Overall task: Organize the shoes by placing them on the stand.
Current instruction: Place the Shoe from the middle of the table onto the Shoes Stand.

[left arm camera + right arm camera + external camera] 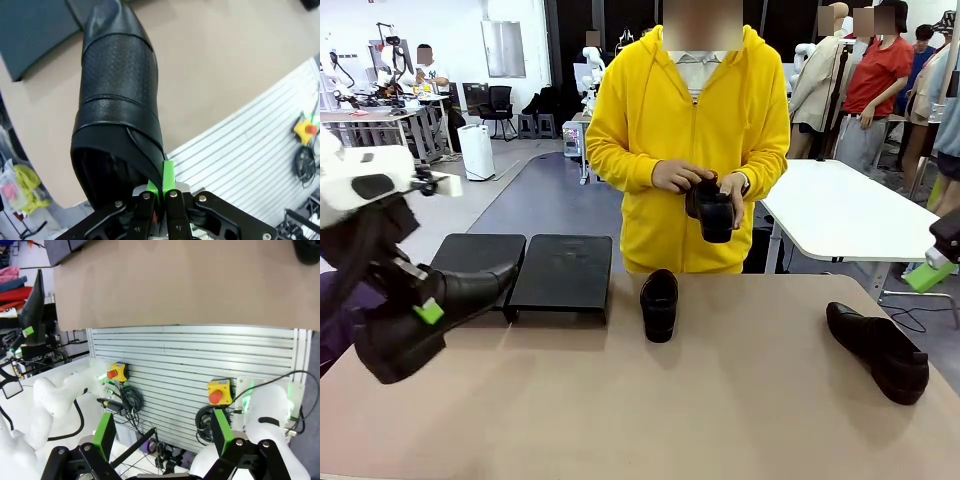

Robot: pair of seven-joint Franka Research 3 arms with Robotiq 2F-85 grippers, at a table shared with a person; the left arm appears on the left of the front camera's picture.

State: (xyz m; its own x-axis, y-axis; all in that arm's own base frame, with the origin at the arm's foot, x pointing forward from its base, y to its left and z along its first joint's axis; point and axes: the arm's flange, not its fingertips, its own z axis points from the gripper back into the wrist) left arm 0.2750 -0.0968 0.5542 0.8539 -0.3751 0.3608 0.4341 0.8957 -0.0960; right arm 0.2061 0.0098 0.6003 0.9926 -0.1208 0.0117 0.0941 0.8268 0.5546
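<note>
Front view: my left gripper (426, 311) is at the near left of the table (750, 400), its jaws closed tight on the heel rim of a pointed dress shoe (460, 295). The shoe hangs tilted, with its toe aimed far and right at the stand (560, 275), which sits at the far left of the table. I cannot tell whether the toe touches the left panel. A loafer (659, 304) lies on the table just right of the stand, and a second dress shoe (880, 350) lies well apart at the right. At the far side a person in a yellow hoodie holds a second loafer (713, 212) in both hands (675, 177).

Left wrist view: my green pads pinch the thin leather edge at the shoe's back, pressed almost together. The shoe stretches away over the table towards a corner of the stand.

Right wrist view: my right gripper (163, 432) hangs off the near edge of the table, its jaws spread wide – nothing between them.
</note>
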